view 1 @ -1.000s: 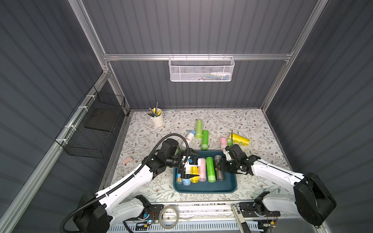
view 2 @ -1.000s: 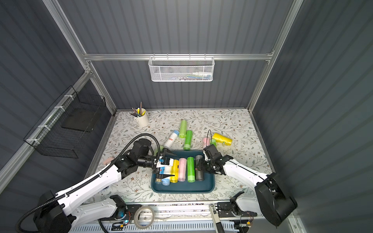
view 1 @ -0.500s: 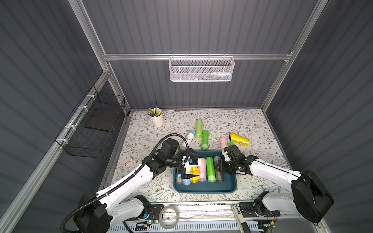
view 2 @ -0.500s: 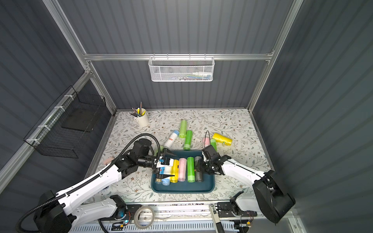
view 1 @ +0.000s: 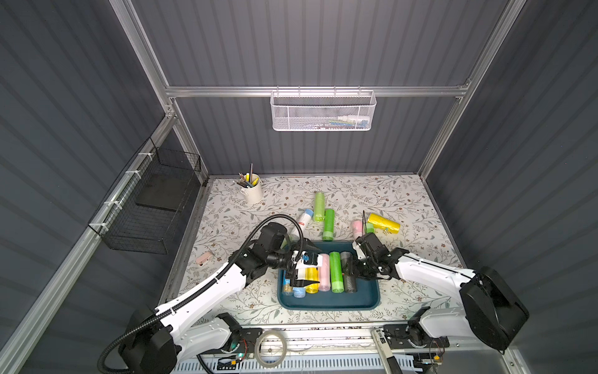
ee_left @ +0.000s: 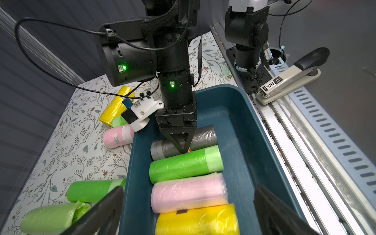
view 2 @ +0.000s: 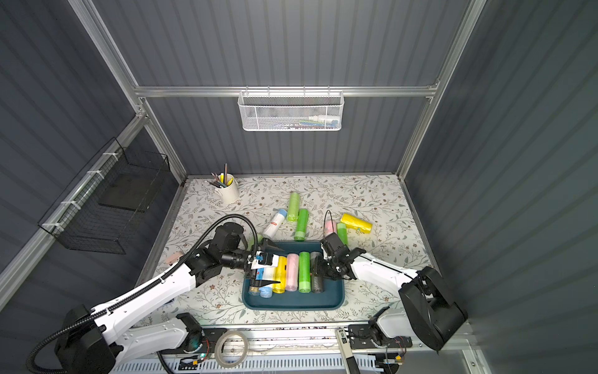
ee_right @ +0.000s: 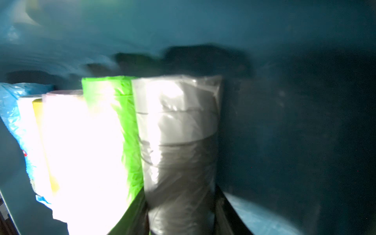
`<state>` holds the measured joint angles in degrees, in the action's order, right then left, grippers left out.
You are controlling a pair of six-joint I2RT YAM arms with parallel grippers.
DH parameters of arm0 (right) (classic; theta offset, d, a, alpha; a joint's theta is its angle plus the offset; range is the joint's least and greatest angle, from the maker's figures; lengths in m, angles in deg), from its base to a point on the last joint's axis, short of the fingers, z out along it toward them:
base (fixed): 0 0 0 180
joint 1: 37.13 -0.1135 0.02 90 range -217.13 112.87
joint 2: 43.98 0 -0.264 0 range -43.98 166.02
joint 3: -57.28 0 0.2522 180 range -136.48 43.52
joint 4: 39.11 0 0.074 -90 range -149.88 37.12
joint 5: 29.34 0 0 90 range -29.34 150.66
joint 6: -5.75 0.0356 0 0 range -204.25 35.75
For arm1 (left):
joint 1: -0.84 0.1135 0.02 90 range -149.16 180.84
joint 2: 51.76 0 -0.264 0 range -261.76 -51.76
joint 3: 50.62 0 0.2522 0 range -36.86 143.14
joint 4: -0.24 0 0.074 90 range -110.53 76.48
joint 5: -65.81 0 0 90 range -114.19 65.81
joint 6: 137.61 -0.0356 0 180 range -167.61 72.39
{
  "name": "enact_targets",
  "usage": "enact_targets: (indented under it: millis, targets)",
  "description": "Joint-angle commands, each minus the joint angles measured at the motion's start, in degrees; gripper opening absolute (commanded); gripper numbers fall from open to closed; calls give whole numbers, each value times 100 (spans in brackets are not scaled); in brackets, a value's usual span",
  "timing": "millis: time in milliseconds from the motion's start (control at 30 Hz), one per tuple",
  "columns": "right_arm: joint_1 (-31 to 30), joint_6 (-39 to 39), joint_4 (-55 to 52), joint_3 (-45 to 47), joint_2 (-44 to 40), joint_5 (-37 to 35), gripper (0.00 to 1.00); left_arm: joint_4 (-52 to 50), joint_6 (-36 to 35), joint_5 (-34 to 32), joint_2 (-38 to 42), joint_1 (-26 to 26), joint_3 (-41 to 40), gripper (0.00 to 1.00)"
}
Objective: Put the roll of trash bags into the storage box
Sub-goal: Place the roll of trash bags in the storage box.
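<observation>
Though my right wrist view is smeared and half burnt out by glare, it shows the grey roll of trash bags (ee_right: 177, 132) clamped between the two dark fingers of my right tool (ee_left: 182, 147). The roll lies inside the storage box (view 1: 326, 306), at the right end of the row, touching the green roll (view 1: 336, 275). From the left wrist those fingers overlap into one wedge, so the grip is hidden there. I cannot tell whether the roll presses on the box floor. My left tool (view 1: 312, 266) hangs spread wide and empty over the row's left end. Its fingers (ee_left: 101, 211) are in view from above, and it partly covers a white and blue roll (view 1: 299, 292).
</observation>
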<state>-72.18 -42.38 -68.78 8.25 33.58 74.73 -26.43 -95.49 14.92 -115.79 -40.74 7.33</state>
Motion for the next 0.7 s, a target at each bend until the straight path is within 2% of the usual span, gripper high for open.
enact_targets:
  millis: [0, 667]
  targets:
    - [-70, 50, 75, -196, 31, -28, 45, -191, -101, 167, -21, -25, 42, 100]
    - [-125, 41, 26, -222, 115, -132, 48, -203, -109, 167, -1, -18, 46, 100]
